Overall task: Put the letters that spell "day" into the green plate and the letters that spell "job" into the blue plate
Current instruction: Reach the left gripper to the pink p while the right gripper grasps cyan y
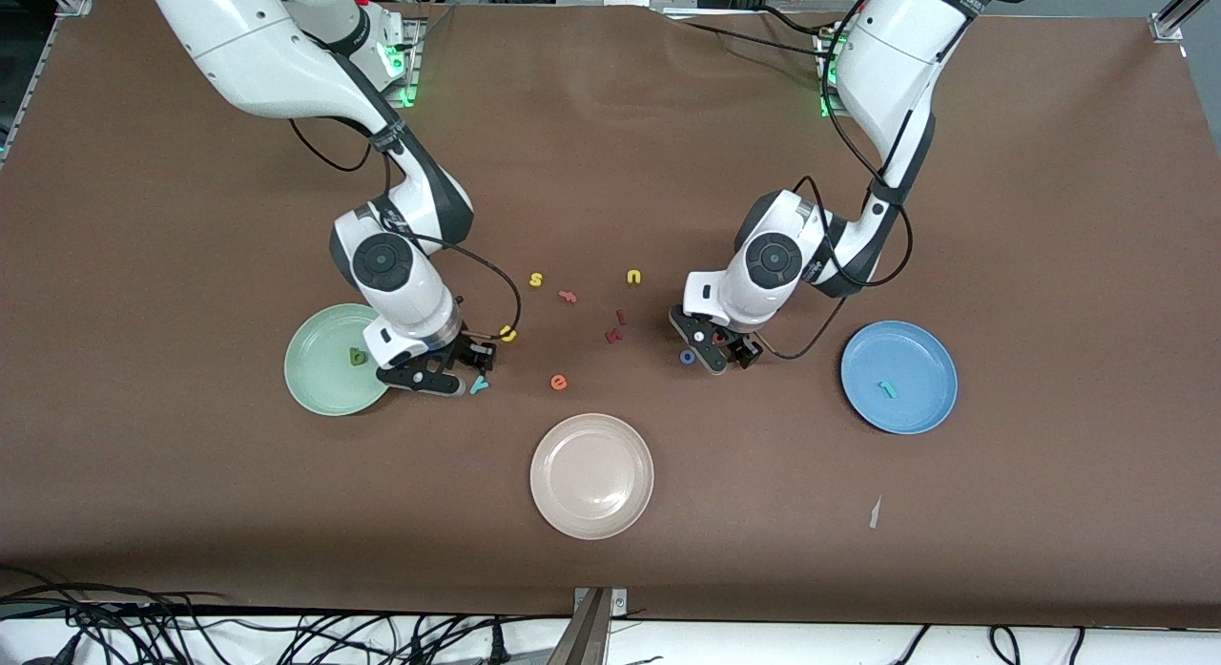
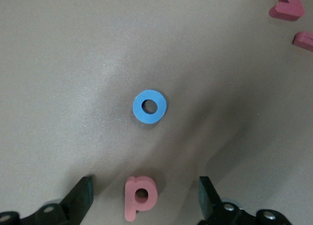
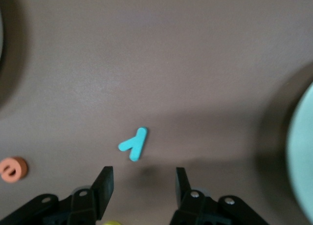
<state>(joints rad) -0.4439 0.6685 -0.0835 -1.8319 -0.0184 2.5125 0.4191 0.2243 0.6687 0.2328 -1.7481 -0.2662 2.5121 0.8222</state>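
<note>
The pink-red p (image 2: 140, 197) lies flat on the brown table cover (image 1: 191, 512) between the wide-open, empty fingers of the left gripper (image 2: 146, 198), with the blue o (image 2: 149, 106) just beside it; both look light, soft and thin, so each is best pinched low across its outer edges. The teal y (image 3: 133, 144) lies just ahead of the right gripper (image 3: 144, 183), which is partly open, empty and low over the cover beside the green plate (image 1: 320, 384). The cover is matte and slightly wrinkled; relative to the green plate, the blue plate (image 1: 916, 412) sits well apart toward the left arm's end.
</note>
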